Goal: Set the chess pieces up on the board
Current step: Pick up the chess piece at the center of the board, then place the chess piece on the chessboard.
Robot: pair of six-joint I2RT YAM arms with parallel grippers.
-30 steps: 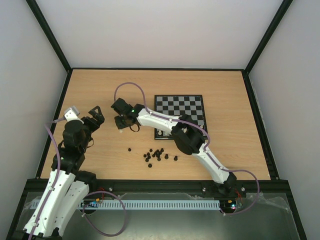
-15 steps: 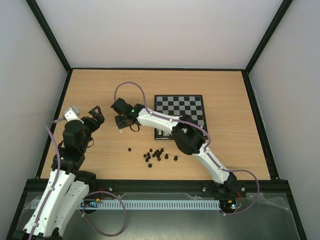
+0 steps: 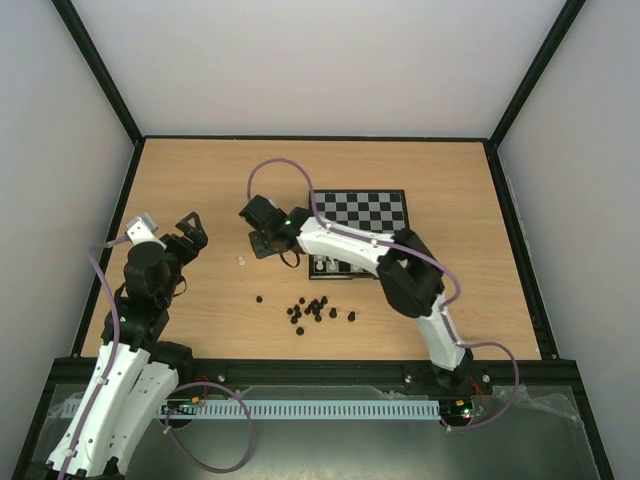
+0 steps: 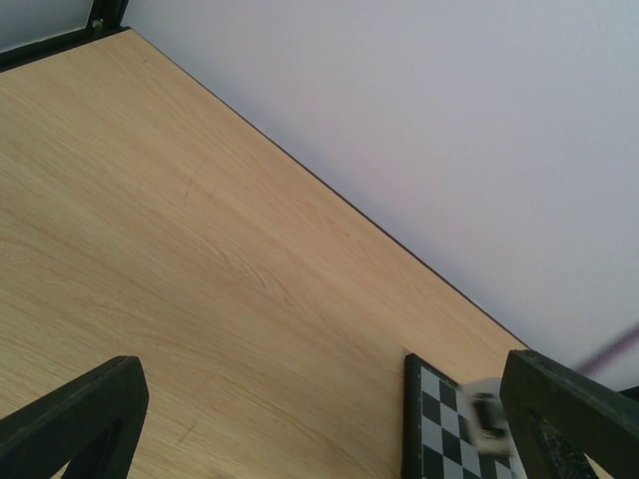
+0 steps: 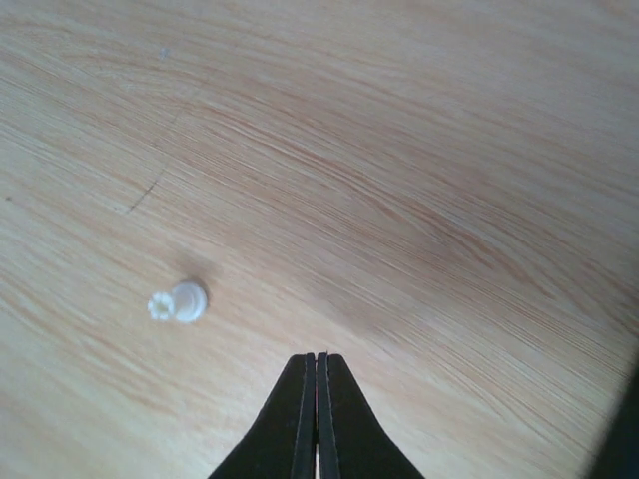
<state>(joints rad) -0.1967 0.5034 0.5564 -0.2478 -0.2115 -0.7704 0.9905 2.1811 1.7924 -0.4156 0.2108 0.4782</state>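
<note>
Right fingers (image 5: 292, 419): we see them pressed together, empty, over the desk (image 5: 449, 150).
Piece (image 5: 180, 301): white, on desk near those fingers, apart from them, off the board (image 3: 372, 208).
Left fingers (image 4: 100, 399): spread wide, empty.

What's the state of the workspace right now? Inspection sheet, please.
Surface: wooden table, nothing wrong seen.
Job's things: board right of centre; white pieces at its near left corner; stray white piece on the table, off the board.
Clutter: black pieces scattered near the front.
End effectors: right end effector shut, empty, near the stray white piece; left end effector open, empty.
Cables: purple cables loop along both arms.
Surroundings: white walls, black frame.
</note>
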